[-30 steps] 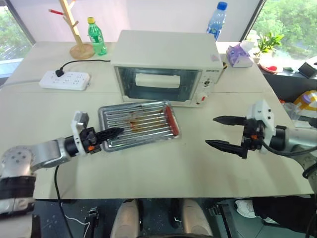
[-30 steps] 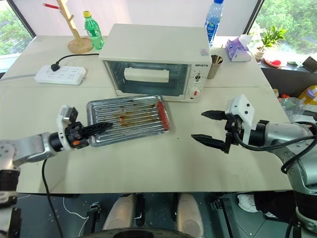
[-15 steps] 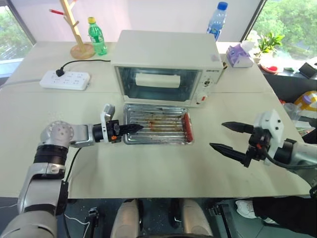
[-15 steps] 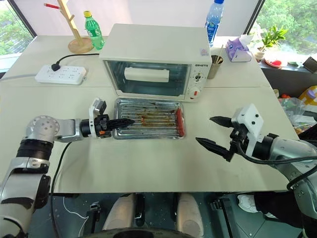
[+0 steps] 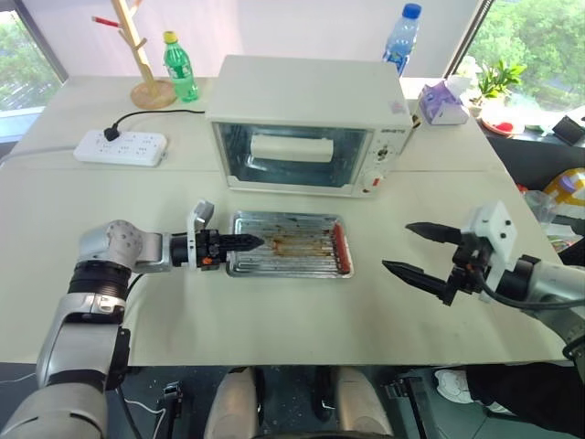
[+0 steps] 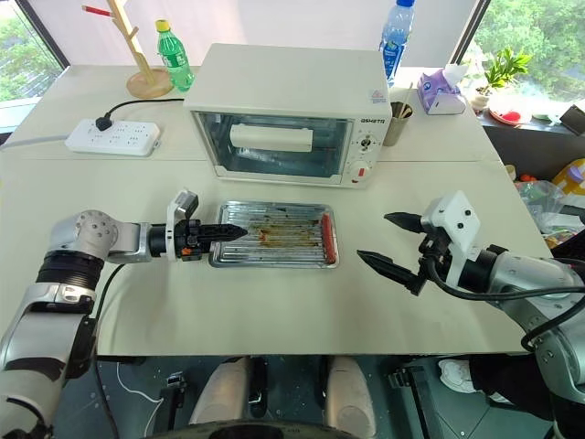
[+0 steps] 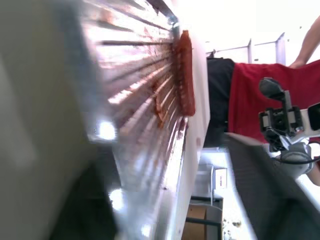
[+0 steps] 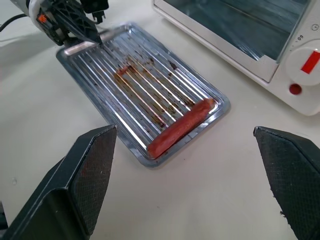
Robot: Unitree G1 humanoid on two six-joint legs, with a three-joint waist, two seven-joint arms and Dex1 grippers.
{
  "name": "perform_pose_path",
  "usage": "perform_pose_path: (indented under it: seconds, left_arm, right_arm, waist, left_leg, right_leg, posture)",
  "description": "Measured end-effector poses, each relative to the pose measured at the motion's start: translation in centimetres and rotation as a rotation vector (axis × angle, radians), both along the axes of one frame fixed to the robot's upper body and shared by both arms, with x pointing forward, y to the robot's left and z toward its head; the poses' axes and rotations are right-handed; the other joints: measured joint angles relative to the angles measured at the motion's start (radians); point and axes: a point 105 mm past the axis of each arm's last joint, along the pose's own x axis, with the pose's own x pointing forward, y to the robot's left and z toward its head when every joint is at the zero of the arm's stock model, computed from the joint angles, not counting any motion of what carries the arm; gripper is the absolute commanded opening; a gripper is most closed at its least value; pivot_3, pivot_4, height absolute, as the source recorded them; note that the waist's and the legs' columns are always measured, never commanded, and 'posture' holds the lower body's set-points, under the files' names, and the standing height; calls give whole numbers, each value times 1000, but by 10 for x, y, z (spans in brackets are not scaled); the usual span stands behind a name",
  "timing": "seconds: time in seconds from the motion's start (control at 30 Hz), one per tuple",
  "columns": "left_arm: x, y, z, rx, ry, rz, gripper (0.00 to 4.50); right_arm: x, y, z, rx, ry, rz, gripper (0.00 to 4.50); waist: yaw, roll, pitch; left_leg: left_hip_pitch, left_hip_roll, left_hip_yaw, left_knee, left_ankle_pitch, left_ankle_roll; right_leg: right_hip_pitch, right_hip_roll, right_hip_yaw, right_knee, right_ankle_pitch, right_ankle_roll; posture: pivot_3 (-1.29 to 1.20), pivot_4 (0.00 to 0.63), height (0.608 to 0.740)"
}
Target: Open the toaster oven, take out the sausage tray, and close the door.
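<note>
Left eye view showed the greasy, ridged tray (image 5: 291, 245) with one sausage (image 5: 339, 245) on the tabletop (image 5: 274, 311), now squared before the oven (image 5: 306, 123). Left pincer (image 5: 245, 242) had spread at its left rim; right pincer (image 5: 419, 249) stayed spread.

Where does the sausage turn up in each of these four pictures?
Left eye view: sausage at the tray's right end, below the oven's knobs.
Right eye view: same spot.
Left wrist view: up high, along the tray's far end.
Right wrist view: at the tray's near end.
Shared landmark: the ridged tray.
</note>
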Motion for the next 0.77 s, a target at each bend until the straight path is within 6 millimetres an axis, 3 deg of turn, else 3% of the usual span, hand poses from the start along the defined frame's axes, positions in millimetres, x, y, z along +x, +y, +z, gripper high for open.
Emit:
perform_pose_path:
  seconds: [0.07, 0.23, 0.4, 0.47, 0.57, 0.67, 0.77]
  left_arm:
    - [-1, 2, 5, 8, -28, -6, 4485]
    - [-10, 32, 5, 161, -150, 12, 4485]
    - [-37, 96, 8, 595, -507, -76, 4485]
    - [-40, 111, 14, 674, -591, -94, 4485]
    - [-40, 115, 52, 694, -772, -121, 4485]
    - [-47, 110, 105, 629, -924, -126, 4485]
    - [-55, 102, 134, 603, -1001, -151, 4485]
  right_arm:
    - [1, 2, 0, 1, -3, 8, 4500]
    - [6, 0, 0, 6, -1, 8, 4500]
    - [10, -3, 0, -7, 22, 44, 4500]
    - [11, -5, 3, -5, 33, 70, 4500]
    - [13, -3, 17, -12, 35, 147, 4500]
    - [16, -3, 32, -16, 18, 206, 4500]
    - [23, -4, 40, -11, 17, 235, 4500]
  waist:
    - [0, 0, 0]
    - [-9, 0, 0]
    - [-25, 2, 0]
    - [-18, 4, 1]
    - [0, 3, 2]
    - [2, 3, 2]
    - [-1, 4, 3]
  left_leg:
    - [0, 0, 0, 0, 0, 0]
    - [1, 2, 0, 0, 0, 0]
    - [1, 3, 0, -2, 0, 0]
    - [0, 3, 0, -2, 0, 0]
    - [-2, 3, 0, -1, 0, -1]
    - [-3, 1, 1, -1, 0, -1]
    - [-4, -2, 4, -1, -1, 1]
  right_leg:
    - [0, 0, 0, 1, 0, 0]
    - [-2, 0, 0, 4, 0, -1]
    - [-7, 0, 2, 8, -3, -5]
    - [-8, -1, 2, 8, -3, -6]
    - [-9, -3, 2, 7, -3, -6]
    - [-9, -7, 2, 5, -4, -5]
    - [-8, -9, 2, 4, -3, -4]
  posture:
    - [0, 150, 722]
    - [0, 150, 722]
    - [0, 150, 722]
    - [0, 150, 722]
    - [0, 150, 722]
    - [0, 150, 722]
    - [0, 150, 722]
